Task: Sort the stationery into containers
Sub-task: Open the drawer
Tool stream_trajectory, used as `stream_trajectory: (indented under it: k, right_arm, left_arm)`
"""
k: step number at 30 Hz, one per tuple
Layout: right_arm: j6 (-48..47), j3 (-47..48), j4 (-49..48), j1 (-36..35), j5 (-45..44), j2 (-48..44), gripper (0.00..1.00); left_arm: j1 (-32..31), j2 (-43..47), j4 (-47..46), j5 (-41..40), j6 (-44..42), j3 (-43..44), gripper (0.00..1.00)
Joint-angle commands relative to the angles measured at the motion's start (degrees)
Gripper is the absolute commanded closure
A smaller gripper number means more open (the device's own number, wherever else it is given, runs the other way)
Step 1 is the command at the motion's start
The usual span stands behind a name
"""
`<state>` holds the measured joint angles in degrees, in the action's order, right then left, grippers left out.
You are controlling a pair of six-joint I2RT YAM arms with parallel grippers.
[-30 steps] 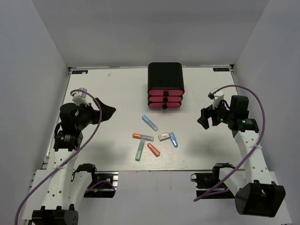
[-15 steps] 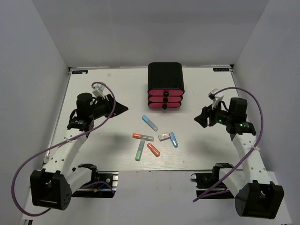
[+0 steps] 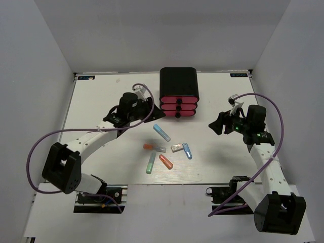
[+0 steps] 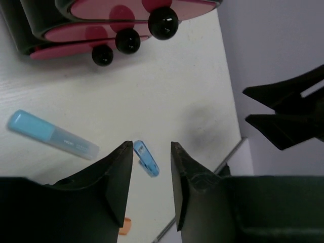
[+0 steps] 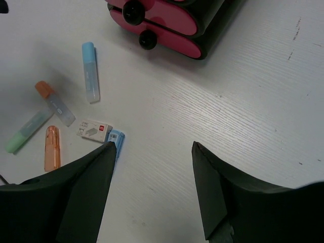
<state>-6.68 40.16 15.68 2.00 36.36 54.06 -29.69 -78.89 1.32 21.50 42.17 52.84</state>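
The containers are three pink drawers (image 3: 178,107) with black knobs (image 4: 163,23) in a black cabinet (image 3: 178,82) at the back centre, all pushed in. The stationery lies in front: a light blue stick (image 3: 162,132), an orange-capped clear stick (image 3: 154,148), a white eraser (image 3: 176,148), a small blue piece (image 3: 187,150), a teal stick (image 3: 150,163) and an orange stick (image 3: 165,161). My left gripper (image 3: 150,112) hovers just left of the drawers, jaws open with a narrow gap and nothing in it (image 4: 152,147). My right gripper (image 3: 213,125) stands part open (image 5: 153,146) right of the pile, holding nothing.
The white table (image 3: 101,152) ends in a metal rail along its near edge. Grey walls close in the left, back and right. Purple cables (image 3: 40,142) loop off both arms. The right gripper shows as a dark shape (image 4: 286,114) in the left wrist view.
My left arm has swung right and forward from the table's left side to beside the drawers, and its jaws have narrowed. The right gripper has shifted slightly left. The stationery has not moved.
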Motion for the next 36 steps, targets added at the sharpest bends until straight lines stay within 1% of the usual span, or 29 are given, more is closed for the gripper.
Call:
stream_trajectory:
  k: [1,2,4,6,9,11,14,16,18,20,26,30,36]
  right_arm:
    - [2.55,-1.05,-3.29,-0.16,-1.38,0.08,0.32]
    - [2.72,-1.22,-3.55,-0.15,-1.64,-0.1,0.32]
    - [2.9,-1.4,-3.38,-0.07,-2.17,-0.27,0.32]
    - [3.51,-1.93,-3.99,-0.07,-2.61,-0.45,0.32]
    - [3.95,-2.46,-4.52,-0.07,-2.78,-0.89,0.34]
    - [4.21,-2.81,-4.96,-0.07,-2.87,-0.98,0.34]
    - [4.3,-2.98,-5.49,0.02,-3.05,-1.5,0.34]
    - [4.39,-3.25,-5.75,0.02,-3.22,-1.77,0.34]
    - [4.39,-3.6,-6.02,0.02,-3.31,-1.94,0.34]
    - [4.39,-3.86,-6.28,0.02,-3.49,-2.3,0.34]
    - [3.95,-4.39,-6.45,0.11,-3.58,-2.56,0.34]
    - [3.86,-4.83,-6.45,0.02,-3.66,-2.82,0.34]
    - [3.78,-5.18,-6.37,0.02,-3.75,-3.0,0.34]
  left_arm:
    - [-3.52,-2.92,-2.72,-11.37,4.06,3.49,0.55]
    - [-5.27,-3.89,-2.73,-13.39,4.75,4.98,0.55]
    - [-6.86,-6.79,-3.25,-17.61,4.76,6.3,0.55]
    - [-8.79,-10.21,-2.73,-20.6,4.76,10.42,0.54]
    - [-10.11,-13.3,-1.76,-24.57,5.9,13.16,0.54]
    - [-10.65,-15.05,-2.9,-27.1,6.43,13.69,0.5]
    - [-11.18,-18.12,-4.05,-28.43,7.05,16.06,0.45]
    - [-11.18,-19.89,-1.6,-29.05,7.05,19.38,0.41]
    - [-11.18,-21.91,-0.97,-29.05,7.05,21.68,0.39]
    - [-11.18,-22.7,-0.44,-29.58,7.05,22.22,0.38]
    - [-11.18,-25.6,1.75,-31.33,5.99,27.31,0.38]
    - [-11.18,-27.27,1.75,-31.34,5.47,28.63,0.38]
    - [-11.18,-28.42,2.81,-31.34,5.46,29.95,0.47]
